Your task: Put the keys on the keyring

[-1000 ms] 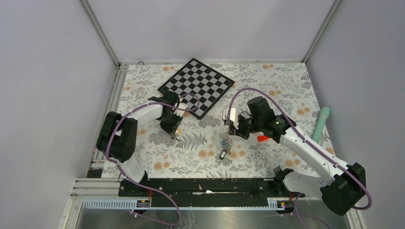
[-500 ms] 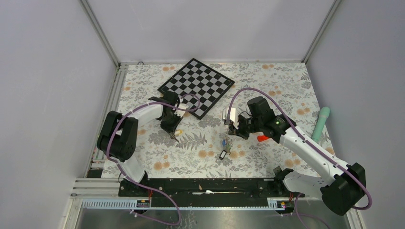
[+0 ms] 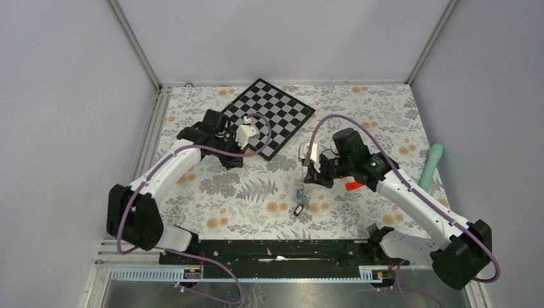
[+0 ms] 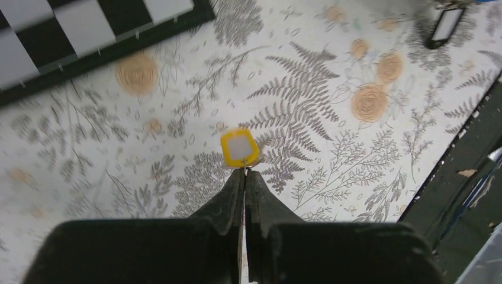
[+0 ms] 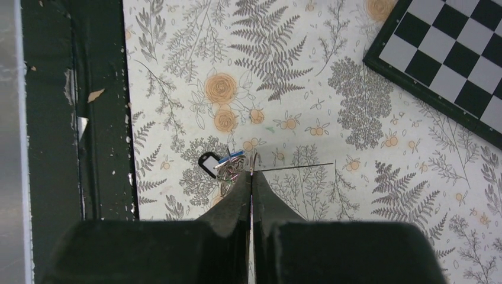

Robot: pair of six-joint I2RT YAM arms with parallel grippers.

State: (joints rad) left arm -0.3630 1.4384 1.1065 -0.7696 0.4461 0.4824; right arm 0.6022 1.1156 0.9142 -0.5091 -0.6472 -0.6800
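My left gripper [image 4: 244, 173] is shut on a small key with a yellow tag [image 4: 240, 148] and holds it in the air over the flowered cloth. In the top view the left gripper [image 3: 232, 160] hangs just in front of the checkerboard. My right gripper [image 5: 251, 174] is shut on a thin grey metal loop seen edge-on, the keyring [image 5: 252, 161]. A bunch of keys [image 5: 229, 167] with a blue tag and a black tag [image 5: 208, 164] hangs from it. In the top view the bunch [image 3: 300, 192] dangles below the right gripper [image 3: 310, 174], with its black tag [image 3: 299, 209] on the cloth.
A black-and-white checkerboard [image 3: 264, 115] lies at the back centre. A teal cylinder [image 3: 432, 165] lies at the right edge. A small orange object [image 3: 351, 186] sits under the right arm. A black rail [image 3: 276, 250] runs along the front edge.
My left arm has swung up and back and lifted the yellow-tagged key off the cloth. The right arm has stayed almost still with the keyring and bunch.
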